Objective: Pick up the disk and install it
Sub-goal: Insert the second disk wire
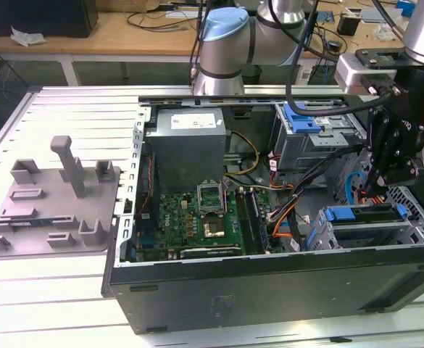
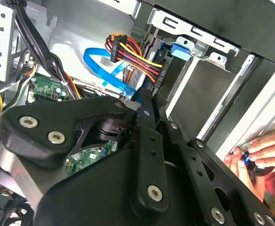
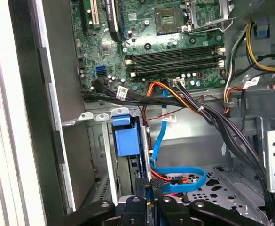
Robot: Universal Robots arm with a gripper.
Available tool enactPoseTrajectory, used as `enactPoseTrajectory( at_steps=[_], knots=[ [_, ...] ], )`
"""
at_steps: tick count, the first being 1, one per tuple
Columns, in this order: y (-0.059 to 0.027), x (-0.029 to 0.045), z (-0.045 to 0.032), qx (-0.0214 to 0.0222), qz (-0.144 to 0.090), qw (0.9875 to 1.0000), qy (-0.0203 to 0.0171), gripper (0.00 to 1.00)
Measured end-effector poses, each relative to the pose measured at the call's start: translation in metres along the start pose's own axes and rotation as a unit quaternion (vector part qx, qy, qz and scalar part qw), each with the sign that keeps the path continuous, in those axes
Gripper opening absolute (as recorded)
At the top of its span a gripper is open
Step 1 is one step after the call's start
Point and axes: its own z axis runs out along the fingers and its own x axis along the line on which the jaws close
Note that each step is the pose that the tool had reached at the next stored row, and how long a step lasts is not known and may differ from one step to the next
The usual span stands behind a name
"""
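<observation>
The disk sits in the lower drive cage at the front corner of the open computer case, on the exterior view's right. Only its blue carrier shows clearly. Its long axis runs along the case's front wall, across the exterior view from left to right. In the first wrist view the blue end tab of the disk faces the camera from inside the cage, beside the case's side wall. Whether the drive lies flat or on edge cannot be told.

The gripper hangs just above the far-right end of that cage, close to the disk. Contact with the carrier cannot be made out, but the gripper is nearly shut. In the second wrist view the gripper has its black linkages pointing at a blue flat cable and a bundle of coloured power wires. A person's hands hold a small dark device clear of the case.
</observation>
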Motion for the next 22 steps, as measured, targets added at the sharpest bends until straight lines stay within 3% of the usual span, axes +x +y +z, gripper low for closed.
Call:
enactPoseTrajectory(
  at_steps=[11,22],
  knots=[
    [0.0016,0.0076,0.0039,0.0004,-0.010,0.9999,-0.0012,0.16],
    [0.0005,0.0079,0.0046,0.0004,-0.010,0.9999,-0.0010,0.16]
  ],
)
